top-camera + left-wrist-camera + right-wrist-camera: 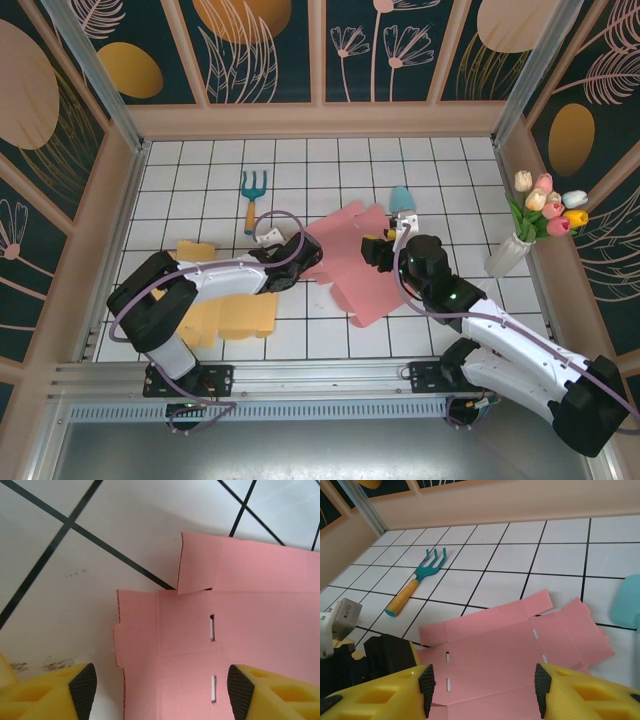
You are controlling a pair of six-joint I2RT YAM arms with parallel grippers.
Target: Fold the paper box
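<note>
Paper box point(352, 268) lies unfolded, a flat pink sheet mid-table point(200, 170) between both arms

Top view: left gripper point(310, 252) sits at the sheet's left edge and right gripper point(373, 243) over its right part. Garden fork point(252, 198) and teal scoop point(403, 199) lie behind it, yellow cardboard point(232, 316) is by the left arm, and a vase of tulips point(512, 252) stands far right (jaw gaps unreadable from here).

Left wrist view: paper box point(250, 620) shows flaps and slots. The left gripper point(160, 690) is spread, one pad point(82, 690) over bare tile and the other over pink, gripping nothing.

Right wrist view: right gripper point(482, 685) is likewise spread, holding nothing, with the paper box point(510, 645) just past its fingertips and the garden fork point(415, 582) beyond
</note>
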